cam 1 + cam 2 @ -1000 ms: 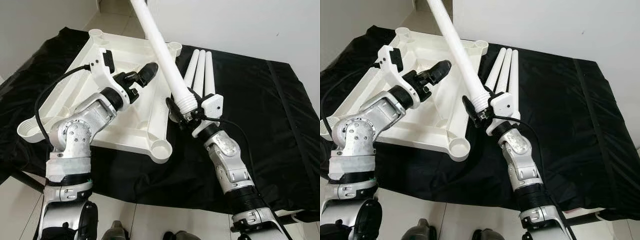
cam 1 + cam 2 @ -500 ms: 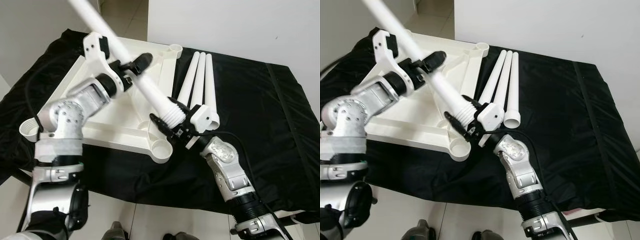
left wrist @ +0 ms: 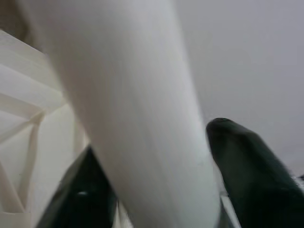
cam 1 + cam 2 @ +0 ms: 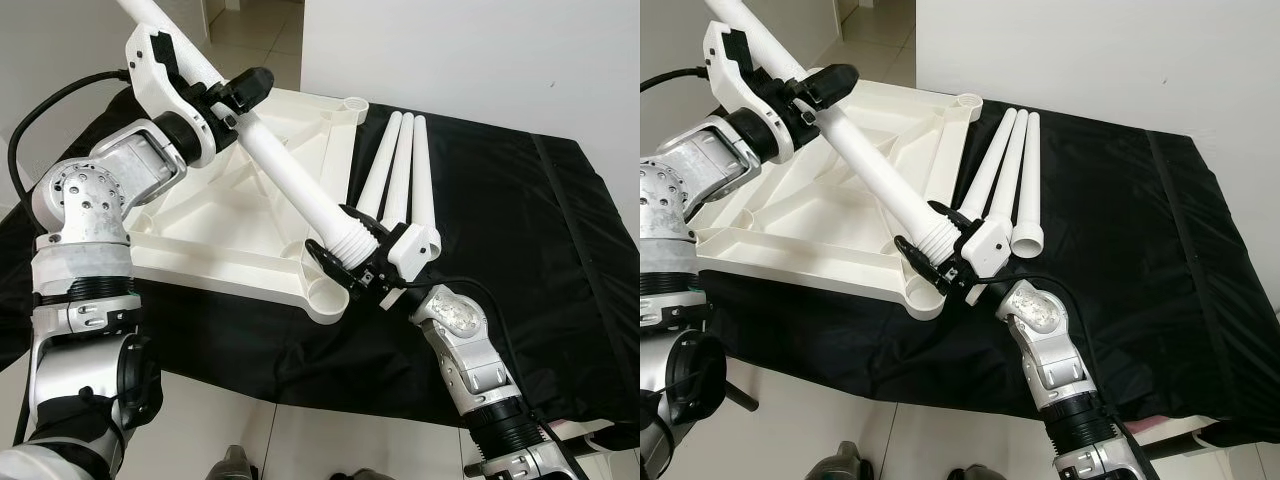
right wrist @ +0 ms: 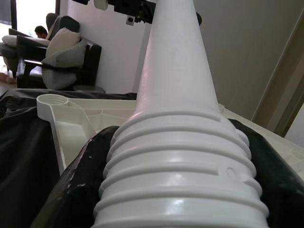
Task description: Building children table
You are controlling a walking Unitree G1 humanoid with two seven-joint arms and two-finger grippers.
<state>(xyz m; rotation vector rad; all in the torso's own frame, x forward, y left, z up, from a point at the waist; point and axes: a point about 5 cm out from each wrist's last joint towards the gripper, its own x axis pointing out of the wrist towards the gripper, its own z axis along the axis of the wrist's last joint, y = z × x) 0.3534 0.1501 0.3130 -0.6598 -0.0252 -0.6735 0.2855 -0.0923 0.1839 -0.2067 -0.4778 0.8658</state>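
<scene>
table leg: long white plastic tube, tapering, smooth and glossy along the shaft, with a ridged screw thread at its wide end. held slantwise over the upturned tabletop, threaded end low, just above the near corner socket.

right gripper: black fingers pressed onto the threaded collar, one each side (right wrist view shows the ridges wedged between the dark pads). left gripper: fingers closed round the upper shaft, pinching it from both sides.

handling, as judged: hollow moulded plastic, so light and stiff, unlikely to bend. the smooth shaft looks slippery and could twist in the left grip; the thread gives better bite but must be freed before it enters the socket. best hold for screwing in seems the plain shaft just above the collar.

tabletop: white moulded plastic, underside up, ribbed with diagonal braces, round threaded cups at the corners. lies on a black cloth, matt and wrinkled.

three spare legs lie side by side on the cloth beside the tabletop, same tapering shape, open ends towards the robot.
</scene>
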